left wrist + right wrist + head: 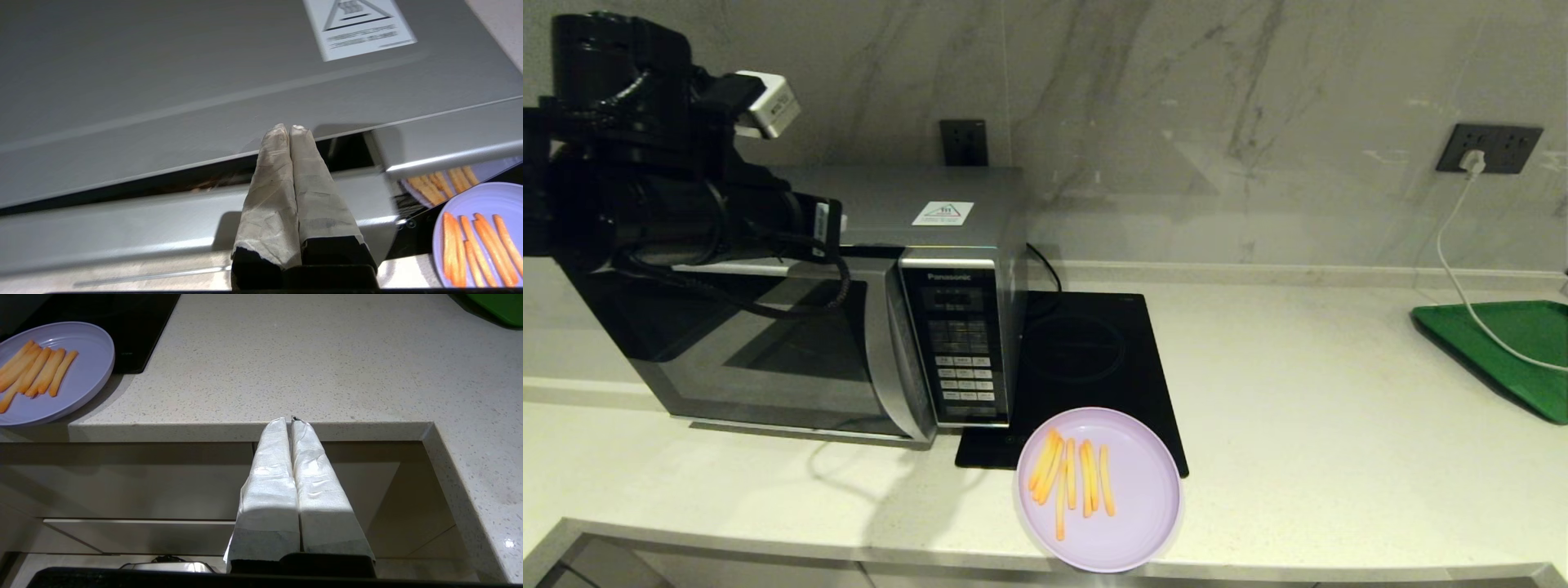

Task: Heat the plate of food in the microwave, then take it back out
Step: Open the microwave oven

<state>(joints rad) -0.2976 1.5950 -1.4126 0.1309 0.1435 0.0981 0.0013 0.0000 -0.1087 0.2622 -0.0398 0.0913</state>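
The silver-grey microwave (pixel 894 196) stands at the counter's left, with its black keypad panel (pixel 964 343) to the right of the dark glass door (pixel 768 351). The door stands slightly ajar, and a dark gap shows along its top edge. My left arm (pixel 686 204) reaches over the microwave's top. My left gripper (pixel 291 127) is shut and empty, its taped tips at that gap on the top front edge (pixel 163 163). The lilac plate (pixel 1147 490) with several fries (pixel 1070 478) sits at the counter's front edge, partly on the cooktop. My right gripper (pixel 291 420) is shut and empty, parked below the counter's edge.
A flat black induction cooktop (pixel 1094 351) lies right of the microwave. A green tray (pixel 1515 351) lies at the far right, and a white cable (pixel 1454 269) runs over it from a wall outlet (pixel 1490 147). Bare counter (pixel 1298 392) lies between the cooktop and the tray.
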